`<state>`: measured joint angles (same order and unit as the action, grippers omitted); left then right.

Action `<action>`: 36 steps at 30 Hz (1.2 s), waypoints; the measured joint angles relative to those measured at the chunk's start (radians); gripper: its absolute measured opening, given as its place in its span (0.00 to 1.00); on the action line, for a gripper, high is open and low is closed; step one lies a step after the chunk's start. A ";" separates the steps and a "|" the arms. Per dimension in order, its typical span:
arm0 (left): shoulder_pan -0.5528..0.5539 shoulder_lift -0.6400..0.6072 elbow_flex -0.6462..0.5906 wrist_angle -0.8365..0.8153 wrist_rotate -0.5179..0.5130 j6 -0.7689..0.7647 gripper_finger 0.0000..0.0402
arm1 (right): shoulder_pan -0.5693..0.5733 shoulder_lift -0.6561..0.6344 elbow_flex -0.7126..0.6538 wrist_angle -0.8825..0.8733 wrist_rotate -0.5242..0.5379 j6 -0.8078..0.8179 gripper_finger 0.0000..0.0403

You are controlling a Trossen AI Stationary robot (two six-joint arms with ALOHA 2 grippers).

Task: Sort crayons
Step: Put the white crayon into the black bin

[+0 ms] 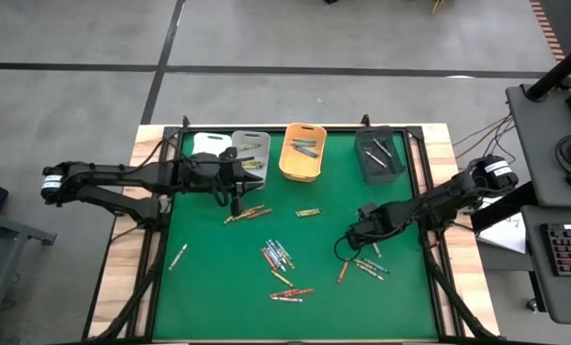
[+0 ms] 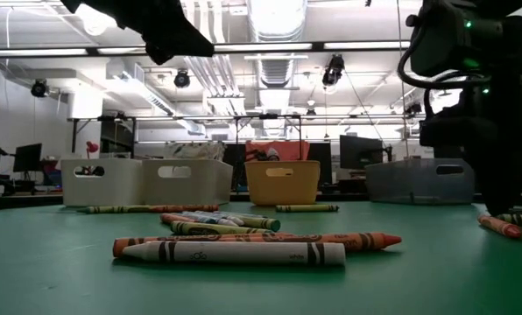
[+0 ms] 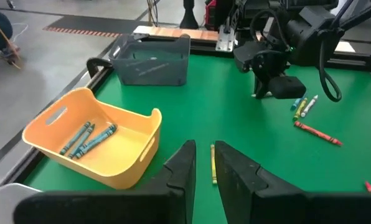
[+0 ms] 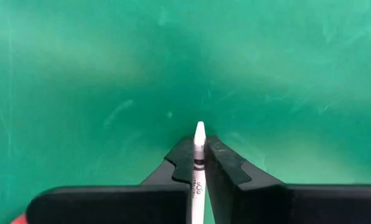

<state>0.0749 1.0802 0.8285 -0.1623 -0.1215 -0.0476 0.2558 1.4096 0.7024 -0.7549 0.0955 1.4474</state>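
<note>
Crayons lie loose on the green mat (image 1: 209, 287): a cluster in the middle (image 1: 278, 255), a few near the far left (image 1: 249, 214), others by the right arm (image 1: 370, 267). My right gripper (image 1: 360, 233) points down over the mat and is shut on a white crayon (image 4: 198, 162). My left gripper (image 1: 236, 199) hangs above the mat in front of the grey bin (image 1: 253, 149). Its fingers (image 3: 187, 163) stand a little apart and hold nothing. My right gripper pinches the white crayon between its two fingers, on the paper-wrapped shaft just behind the tip (image 4: 198, 169). The crayon lies flat, crosswise to the fingers, and its white tip (image 4: 200, 130) sticks out sideways over the mat. The fingers come from above, pointing down.
Four bins stand along the far edge: white (image 1: 207, 144), grey, orange (image 1: 303, 153) with bluish crayons inside, and dark (image 1: 379, 155) with a few crayons. In the low view a white crayon (image 2: 235, 254) and an orange one (image 2: 270, 239) lie nearest.
</note>
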 joint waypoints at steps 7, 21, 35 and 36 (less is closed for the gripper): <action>-0.028 0.000 -0.052 0.086 0.000 -0.049 0.11 | -0.031 -0.023 0.128 -0.063 0.145 -0.141 0.03; -0.092 0.001 -0.147 0.332 0.002 -0.116 0.11 | -0.375 -0.018 0.548 -0.081 0.272 -0.960 0.03; -0.107 -0.001 -0.136 0.324 0.000 -0.138 0.11 | -0.942 -0.012 0.469 -0.223 0.248 -1.095 0.03; -0.107 -0.001 -0.136 0.324 0.000 -0.140 0.11 | -0.967 -0.012 0.450 -0.207 0.247 -1.095 0.03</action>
<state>-0.0319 1.0794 0.6926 0.1618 -0.1213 -0.1880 -0.7111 1.3972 1.1524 -0.9615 0.3430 0.3525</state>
